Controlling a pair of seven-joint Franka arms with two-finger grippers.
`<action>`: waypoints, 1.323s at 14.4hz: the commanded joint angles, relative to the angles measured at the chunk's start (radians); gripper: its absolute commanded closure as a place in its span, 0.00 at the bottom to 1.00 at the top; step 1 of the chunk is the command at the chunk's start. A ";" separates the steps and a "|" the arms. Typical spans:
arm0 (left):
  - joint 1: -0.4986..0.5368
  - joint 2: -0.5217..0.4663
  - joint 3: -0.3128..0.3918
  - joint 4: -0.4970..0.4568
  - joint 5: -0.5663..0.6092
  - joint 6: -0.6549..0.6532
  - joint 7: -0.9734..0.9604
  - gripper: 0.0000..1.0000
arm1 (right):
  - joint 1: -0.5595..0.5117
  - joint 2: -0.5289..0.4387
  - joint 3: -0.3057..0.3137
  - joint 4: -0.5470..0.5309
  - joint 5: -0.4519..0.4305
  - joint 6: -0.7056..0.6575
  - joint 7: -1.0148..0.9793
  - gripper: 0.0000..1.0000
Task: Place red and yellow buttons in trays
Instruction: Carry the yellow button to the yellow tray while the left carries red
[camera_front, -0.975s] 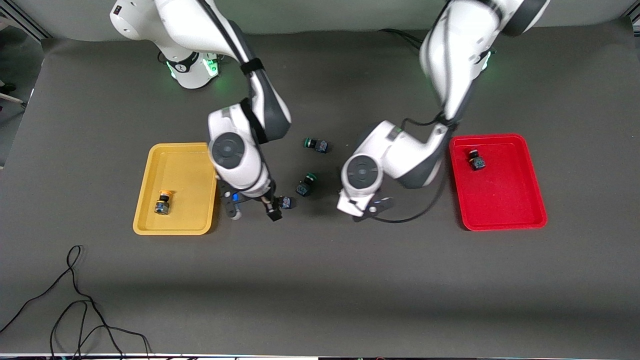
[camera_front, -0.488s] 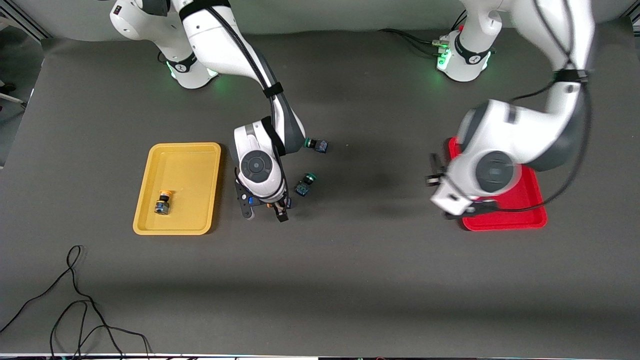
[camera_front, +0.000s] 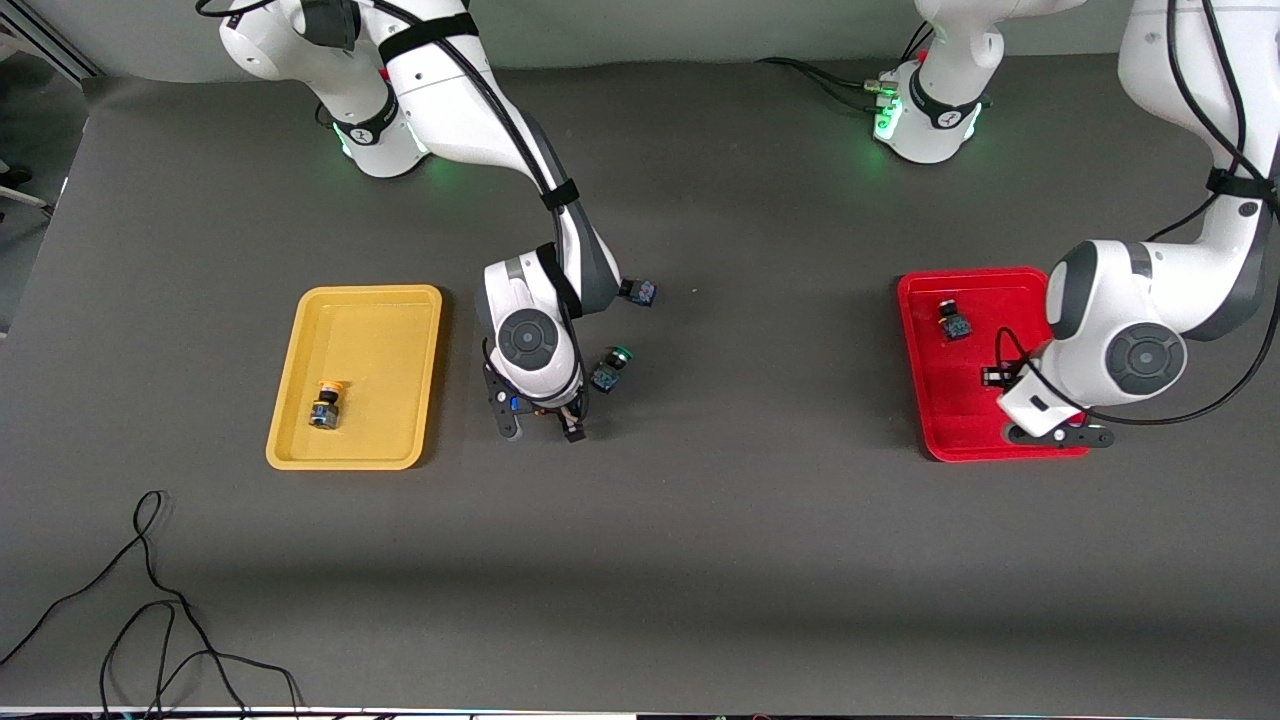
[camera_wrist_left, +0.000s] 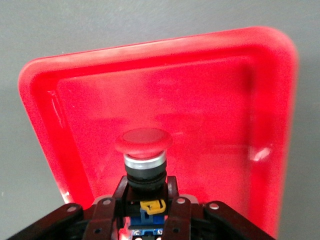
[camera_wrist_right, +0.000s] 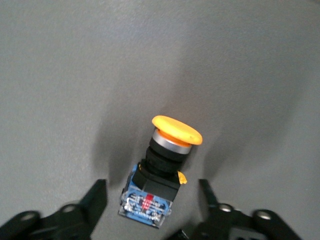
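From high across the table we face both arm bases along the top edge. Our left wrist camera looks close down into the red tray (camera_wrist_left: 45, 130) (also in the front view (camera_front: 925, 400)), the right wrist one close onto bare table (camera_wrist_right: 75, 60)

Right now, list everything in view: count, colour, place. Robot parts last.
yellow tray: one, yellow, toward the right arm's end of the table.
red tray: one, red, toward the left arm's end.
yellow buttons: two, orange-yellow caps; one in the yellow tray, one on the mat between the right gripper's open fingers.
red buttons: two, red caps; one lying in the red tray, one held by the left gripper.
green buttons: two, green caps; both on the mat mid-table.
cable: one, black, on the mat nearest the front camera.
right gripper: open, around a yellow button.
left gripper: shut, over the red tray.
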 joint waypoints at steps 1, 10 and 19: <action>0.042 0.024 -0.014 -0.020 0.060 0.056 0.029 1.00 | -0.010 0.007 0.005 0.021 0.022 -0.003 -0.065 0.79; 0.050 -0.030 -0.026 0.003 0.054 -0.060 0.046 0.00 | -0.054 -0.128 -0.037 0.030 0.005 -0.216 -0.217 0.92; -0.023 -0.287 -0.041 0.028 -0.047 -0.168 0.044 0.00 | -0.051 -0.419 -0.339 -0.103 -0.210 -0.400 -1.317 0.91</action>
